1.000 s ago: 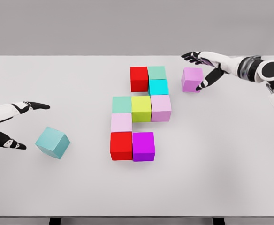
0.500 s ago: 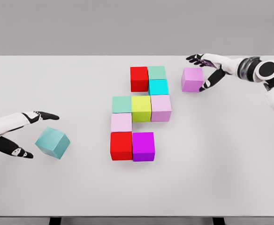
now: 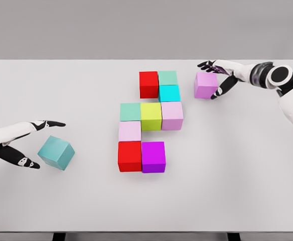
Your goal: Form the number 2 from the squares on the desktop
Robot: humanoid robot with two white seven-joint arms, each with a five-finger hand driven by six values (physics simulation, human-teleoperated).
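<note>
I'm seeing a white table [image 3: 46, 201] w/ a block cluster at centre: red, green, cyan up top, violet block [image 3: 153, 156] at bottom. My left hand [image 3: 28, 143] is hovering w/ fingers apart, just left of a teal cube [image 3: 56, 152]. My right hand [image 3: 219, 75] is cupping the pink cube [image 3: 205, 85] top right, fingers spread around it; can't tell if gripping.

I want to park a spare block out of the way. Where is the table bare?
Bare: the near strip of the table below the magenta block, and the far left corner. Crowded: the middle cluster, around the teal block by the left hand, and the pink block at the right hand.
</note>
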